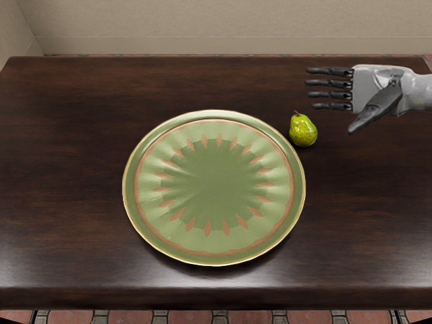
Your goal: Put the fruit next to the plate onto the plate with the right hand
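Observation:
A small green pear (303,129) with a short stem stands on the dark wooden table, just off the upper right rim of a large green plate (145,155) with an orange petal pattern and a gold edge. My right hand (337,101) comes in from the right edge, hovering to the right of and slightly behind the pear. Its fingers (327,88) are stretched out flat toward the left, thumb angled down, holding nothing. A gap remains between the fingertips and the pear. The plate carries nothing.
The dark table (67,256) runs across the whole view, its front edge near the bottom. A beige wall rises behind it. Brick floor shows below the front edge.

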Controlling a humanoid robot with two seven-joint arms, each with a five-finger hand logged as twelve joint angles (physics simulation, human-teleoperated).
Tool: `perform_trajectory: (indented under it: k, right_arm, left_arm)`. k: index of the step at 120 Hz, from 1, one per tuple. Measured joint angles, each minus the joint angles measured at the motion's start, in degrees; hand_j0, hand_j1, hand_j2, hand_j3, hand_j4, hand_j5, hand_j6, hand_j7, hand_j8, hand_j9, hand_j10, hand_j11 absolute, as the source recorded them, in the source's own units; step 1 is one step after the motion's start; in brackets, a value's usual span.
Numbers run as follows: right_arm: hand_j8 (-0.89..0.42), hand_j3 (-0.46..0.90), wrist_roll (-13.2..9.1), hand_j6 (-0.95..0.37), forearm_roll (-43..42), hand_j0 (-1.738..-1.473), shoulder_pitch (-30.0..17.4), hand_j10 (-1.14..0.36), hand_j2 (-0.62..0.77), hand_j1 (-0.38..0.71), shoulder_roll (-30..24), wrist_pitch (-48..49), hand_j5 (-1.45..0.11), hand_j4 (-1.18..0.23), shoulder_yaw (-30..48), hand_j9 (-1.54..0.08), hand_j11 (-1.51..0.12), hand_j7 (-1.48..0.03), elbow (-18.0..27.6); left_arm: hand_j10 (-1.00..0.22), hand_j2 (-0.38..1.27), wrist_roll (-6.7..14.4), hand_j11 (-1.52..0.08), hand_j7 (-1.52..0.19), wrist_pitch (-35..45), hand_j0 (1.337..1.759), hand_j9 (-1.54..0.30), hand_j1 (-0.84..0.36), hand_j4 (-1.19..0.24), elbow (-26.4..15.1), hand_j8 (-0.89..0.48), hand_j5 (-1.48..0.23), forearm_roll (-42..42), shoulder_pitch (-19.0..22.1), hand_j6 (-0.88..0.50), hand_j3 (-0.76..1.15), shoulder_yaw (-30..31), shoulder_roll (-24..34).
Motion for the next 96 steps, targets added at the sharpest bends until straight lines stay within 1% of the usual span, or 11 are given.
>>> perform_trajectory:
  k: [17, 22, 30, 34, 43, 51, 58, 64, 72, 84, 96]
  right_arm:
    - [0.0, 0.0, -0.5, 0.0, -0.8, -1.658, -0.1, 0.0, 0.0, -0.35, -0.2, 0.0, 0.0, 0.0, 0.1, 0.0, 0.0, 0.0, -0.9]
    - [0.0, 0.0, -0.5, 0.0, -1.0, -1.658, -0.2, 0.0, 0.0, -0.35, 0.7, 0.0, 0.0, 0.0, 0.1, 0.0, 0.0, 0.0, -2.5]
    - [0.0, 0.0, 0.0, 0.0, -2.0, -1.658, -0.4, 0.0, 0.0, -0.35, 4.1, 0.0, 0.0, 0.0, 0.1, 0.0, 0.0, 0.0, -7.4]
    - [0.0, 0.0, 1.3, 0.0, -4.1, -1.658, -0.6, 0.0, 0.0, -0.35, 5.9, 0.0, 0.0, 0.0, 0.1, 0.0, 0.0, 0.0, -10.2]
    - [0.0, 0.0, 6.2, 0.0, -11.0, -1.658, -0.7, 0.0, 0.0, -0.35, 9.4, 0.0, 0.0, 0.0, 0.1, 0.0, 0.0, 0.0, -15.1]
    - [0.0, 0.0, 10.3, 0.0, -16.7, -1.658, -0.8, 0.0, 0.0, -0.35, 11.0, -1.3, 0.0, 0.0, 0.1, 0.0, 0.0, 0.0, -17.4]
    - [0.0, 0.0, 13.0, 0.0, -21.0, -1.658, -1.0, 0.0, 0.0, -0.35, 12.8, -4.1, 0.0, 0.0, -0.1, 0.0, 0.0, 0.0, -18.6]
    - [0.0, 0.0, 14.5, 0.0, -23.5, -1.658, -1.6, 0.0, 0.0, -0.35, 14.3, -6.8, 0.0, 0.0, -0.3, 0.0, 0.0, 0.0, -19.3]
    - [0.0, 0.0, 15.7, 0.0, -25.9, -1.658, -2.4, 0.0, 0.0, -0.35, 16.5, -9.7, 0.0, 0.0, -0.5, 0.0, 0.0, 0.0, -20.7]
    - [0.0, 0.0, 18.5, 0.0, -29.7, -1.658, -3.1, 0.0, 0.0, -0.35, 20.9, -11.8, 0.0, 0.0, -0.6, 0.0, 0.0, 0.0, -25.2]
    - [0.0, 0.0, 19.9, 0.0, -31.6, -1.658, -3.6, 0.0, 0.0, -0.35, 24.1, -13.2, 0.0, 0.0, -0.7, 0.0, 0.0, 0.0, -28.6]
  left_arm:
    - [0.0, 0.0, 0.0, 0.0, 0.0, 0.0, 1.658, 0.0, 0.35, 0.0, 0.0, 0.0, 0.0, 0.0, 0.0, 0.0, 0.0, 0.0, 0.0]
    - [0.0, 0.0, 0.0, 0.0, 0.0, 0.0, 1.658, 0.0, 0.35, 0.0, 0.0, 0.0, 0.0, 0.0, 0.1, 0.0, 0.0, 0.0, 0.0]
    - [0.0, 0.0, 0.0, 0.0, 0.0, 0.0, 1.658, 0.0, 0.35, 0.0, 0.0, 0.0, 0.0, 0.0, 0.1, 0.0, 0.0, 0.0, 0.0]
    - [0.0, 0.0, 0.0, 0.0, 0.0, 0.0, 1.658, 0.0, 0.35, 0.0, 0.0, 0.0, 0.0, 0.0, 0.0, 0.0, 0.0, 0.0, 0.0]
    - [0.0, 0.0, 0.0, 0.0, 0.0, 0.0, 1.658, 0.0, 0.35, 0.0, 0.0, 0.0, 0.0, 0.0, 0.0, 0.0, 0.0, 0.0, 0.0]
    - [0.0, 0.0, 0.0, 0.0, 0.0, 0.0, 1.658, 0.0, 0.35, 0.0, 0.0, 0.0, 0.0, 0.0, 0.0, 0.0, 0.0, 0.0, 0.0]
    - [0.0, 0.0, 0.0, 0.0, 0.0, 0.0, 1.658, 0.0, 0.35, 0.0, 0.0, 0.0, 0.0, 0.0, 0.0, 0.0, 0.0, 0.0, 0.0]
    - [0.0, 0.0, 0.0, 0.0, 0.0, 0.0, 1.658, 0.0, 0.35, 0.0, 0.0, 0.0, 0.0, 0.0, 0.0, 0.0, 0.0, 0.0, 0.0]
    - [0.0, 0.0, 0.0, 0.0, 0.0, 0.0, 1.658, 0.0, 0.35, 0.0, 0.0, 0.0, 0.0, 0.0, 0.0, 0.0, 0.0, 0.0, 0.0]
    - [0.0, 0.0, 0.0, 0.0, 0.0, 0.0, 1.658, 0.0, 0.35, 0.0, 0.0, 0.0, 0.0, 0.0, 0.1, 0.0, 0.0, 0.0, 0.0]
    - [0.0, 0.0, 0.0, 0.0, 0.0, 0.0, 1.658, 0.0, 0.35, 0.0, 0.0, 0.0, 0.0, 0.0, 0.0, 0.0, 0.0, 0.0, 0.0]
